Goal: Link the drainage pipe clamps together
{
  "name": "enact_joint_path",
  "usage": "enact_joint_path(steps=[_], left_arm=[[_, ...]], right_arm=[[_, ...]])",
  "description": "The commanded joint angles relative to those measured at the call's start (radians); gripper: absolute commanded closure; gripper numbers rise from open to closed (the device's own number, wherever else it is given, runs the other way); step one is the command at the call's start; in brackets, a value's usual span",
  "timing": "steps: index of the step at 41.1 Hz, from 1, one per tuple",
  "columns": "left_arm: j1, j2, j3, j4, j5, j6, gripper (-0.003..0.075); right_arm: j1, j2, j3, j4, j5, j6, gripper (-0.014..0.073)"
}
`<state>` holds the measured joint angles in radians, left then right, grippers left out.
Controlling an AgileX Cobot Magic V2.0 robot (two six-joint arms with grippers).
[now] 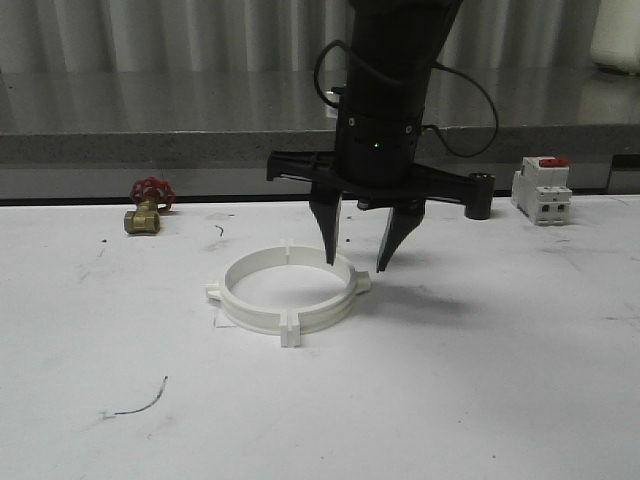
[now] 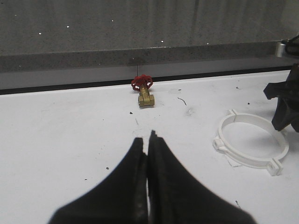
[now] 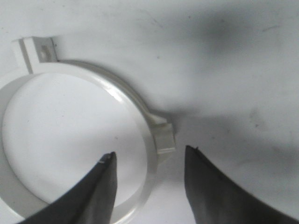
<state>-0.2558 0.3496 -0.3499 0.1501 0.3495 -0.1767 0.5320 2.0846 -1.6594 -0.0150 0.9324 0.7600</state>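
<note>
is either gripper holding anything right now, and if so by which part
Nothing is held. The right gripper is open, its fingers straddling the clamp ring's wall without touching. The left gripper is shut on nothing.

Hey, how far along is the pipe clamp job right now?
Mostly done, it seems: the drainage pipe clamps lie on the table as one closed ring, end tabs meeting. The right claw is open, straddling the ring's band beside a lug, holding nothing. The left claw is shut and empty, off to the side. Whether the joints are fully locked is unclear.

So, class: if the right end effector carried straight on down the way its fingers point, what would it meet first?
Probably the ring of drainage pipe clamps: the right end effector is open astride its right wall, near a lug.
</note>
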Motion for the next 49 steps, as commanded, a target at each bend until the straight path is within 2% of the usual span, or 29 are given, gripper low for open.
enact_joint_path(steps=[1, 4, 8, 15, 16, 23, 43, 49], left_arm=[[0.002, 0.005, -0.028, 0.004, -0.078, -0.001, 0.0741], [0.002, 0.005, -0.028, 0.004, -0.078, -0.001, 0.0741], [0.002, 0.005, -0.028, 0.004, -0.078, -0.001, 0.0741], [0.002, 0.005, -0.028, 0.004, -0.078, -0.001, 0.0741], [0.002, 0.005, -0.028, 0.004, -0.078, -0.001, 0.0741], [0.002, 0.005, -0.028, 0.004, -0.078, -0.001, 0.0741], [0.002, 0.005, -0.028, 0.004, -0.078, -0.001, 0.0741], [0.002, 0.005, -0.028, 0.004, -0.078, -0.001, 0.0741]], right_arm=[[-0.003, -0.097, -0.019, -0.018, 0.014, -0.034, 0.0229], [-0.003, -0.123, -0.017, -0.019, 0.038, -0.063, 0.0259], [-0.003, -0.157, -0.017, -0.022, 0.062, -0.125, 0.0370], [-0.003, -0.221, -0.016, -0.032, 0.111, -0.185, 0.0704], [-0.003, -0.230, -0.014, -0.036, 0.115, -0.186, 0.0722], [-0.010, -0.327, 0.070, -0.077, 0.121, -0.227, 0.0710], [-0.163, -0.828, 0.651, -0.081, -0.007, -0.316, 0.0710], [-0.169, -1.011, 0.791, -0.116, -0.046, -0.316, 0.0710]])
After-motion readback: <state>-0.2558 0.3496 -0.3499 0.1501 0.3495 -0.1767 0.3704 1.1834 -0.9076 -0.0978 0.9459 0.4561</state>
